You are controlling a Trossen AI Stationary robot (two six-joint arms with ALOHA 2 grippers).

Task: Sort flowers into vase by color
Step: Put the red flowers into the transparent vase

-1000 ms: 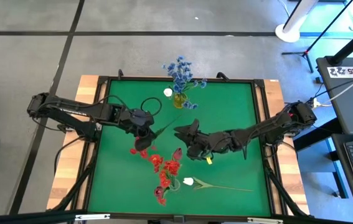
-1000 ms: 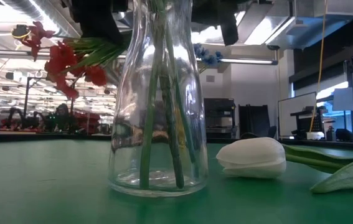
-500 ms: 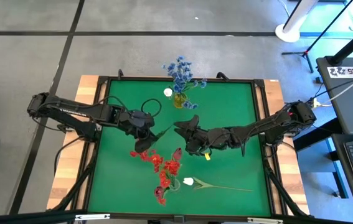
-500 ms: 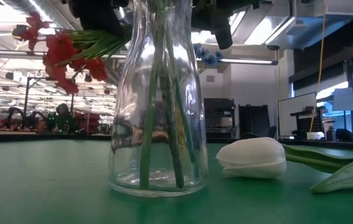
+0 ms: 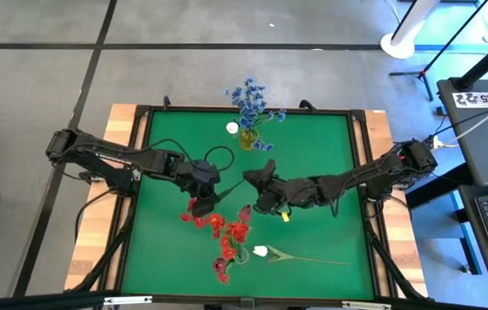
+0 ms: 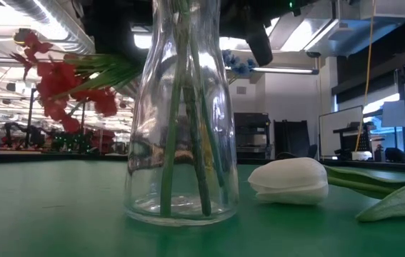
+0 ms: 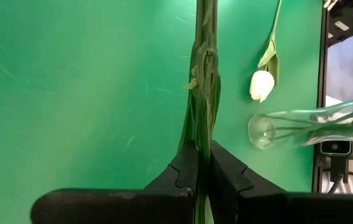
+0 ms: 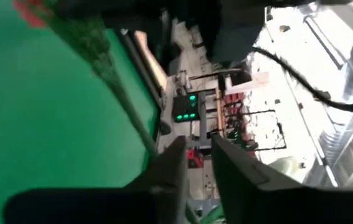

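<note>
Jaws of the left gripper [image 7: 202,163] are clamped on the green stalk of a red flower stem [image 5: 212,220], held above the tabletop [image 5: 312,155] near its middle. Right gripper [image 5: 252,178] hangs just at three o'clock of it, jaws narrowed around that same stalk's end. Toward six o'clock a clear vase [image 6: 179,121] holds red flowers [image 5: 231,244], a white tulip [image 5: 262,251] lying beside it. At twelve o'clock stands a vase of blue flowers [image 5: 250,102].
</note>
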